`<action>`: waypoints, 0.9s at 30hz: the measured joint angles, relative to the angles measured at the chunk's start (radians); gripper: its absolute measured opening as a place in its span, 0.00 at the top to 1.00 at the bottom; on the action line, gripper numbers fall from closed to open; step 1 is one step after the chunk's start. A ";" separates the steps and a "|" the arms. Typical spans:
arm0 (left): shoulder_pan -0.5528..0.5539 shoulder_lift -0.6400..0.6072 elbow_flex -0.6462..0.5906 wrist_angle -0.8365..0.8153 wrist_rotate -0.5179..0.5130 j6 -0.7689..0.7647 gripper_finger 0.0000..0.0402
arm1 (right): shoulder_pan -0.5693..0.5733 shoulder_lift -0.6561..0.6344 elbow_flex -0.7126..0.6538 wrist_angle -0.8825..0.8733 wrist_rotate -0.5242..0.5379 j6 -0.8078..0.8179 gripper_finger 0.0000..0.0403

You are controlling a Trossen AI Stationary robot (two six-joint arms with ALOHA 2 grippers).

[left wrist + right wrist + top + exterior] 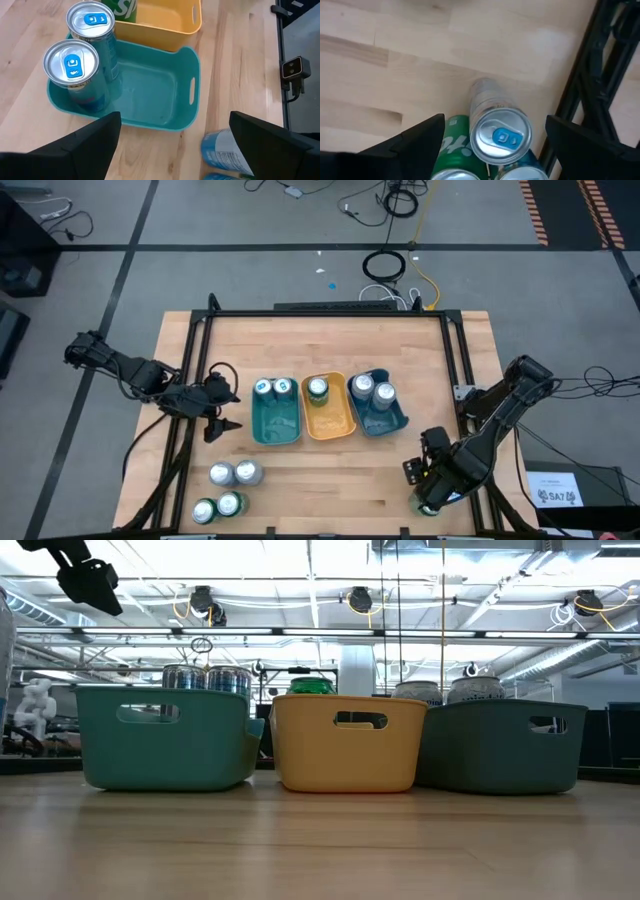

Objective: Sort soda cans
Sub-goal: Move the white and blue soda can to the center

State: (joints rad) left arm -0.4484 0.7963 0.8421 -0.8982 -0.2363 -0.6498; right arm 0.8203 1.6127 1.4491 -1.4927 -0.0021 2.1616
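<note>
Three trays stand side by side mid-table: teal tray [277, 423], yellow tray [330, 420], blue tray [383, 418]. Two blue-tabbed cans [274, 388] stand in the teal tray's far end [70, 62]. A green can [317, 388] stands in the yellow tray and two silver cans [372, 389] in the blue one. Several loose cans [226, 488] stand near the left near corner. My left gripper [218, 418] [175, 145] hovers open just left of the teal tray. My right gripper [428, 470] [494, 122] hangs open over a silver can [499, 131], a green can [454, 150] and a third can [522, 172] at the right near corner.
A black frame rail [590, 85] runs close beside the right-corner cans. More black rails edge the table's left [185, 380], far and right sides. Bare wood [340, 490] lies between the two can groups, in front of the trays. Cables lie on the floor beyond the table.
</note>
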 joint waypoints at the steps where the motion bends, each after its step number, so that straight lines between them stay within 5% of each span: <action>1: 0.000 0.000 0.000 0.000 0.000 0.000 0.05 | 0.002 0.000 -0.003 0.011 -0.001 0.002 0.16; 18: 0.000 0.000 0.000 0.000 0.000 0.000 0.05 | 0.035 0.001 -0.154 0.201 -0.052 0.030 0.17; 27: 0.000 0.000 0.000 0.000 -0.001 0.001 0.05 | 0.035 -0.001 -0.208 0.311 -0.113 0.037 0.39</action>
State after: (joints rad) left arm -0.4484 0.7963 0.8421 -0.8986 -0.2371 -0.6491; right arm 0.8554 1.6117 1.2407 -1.1817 -0.1154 2.1987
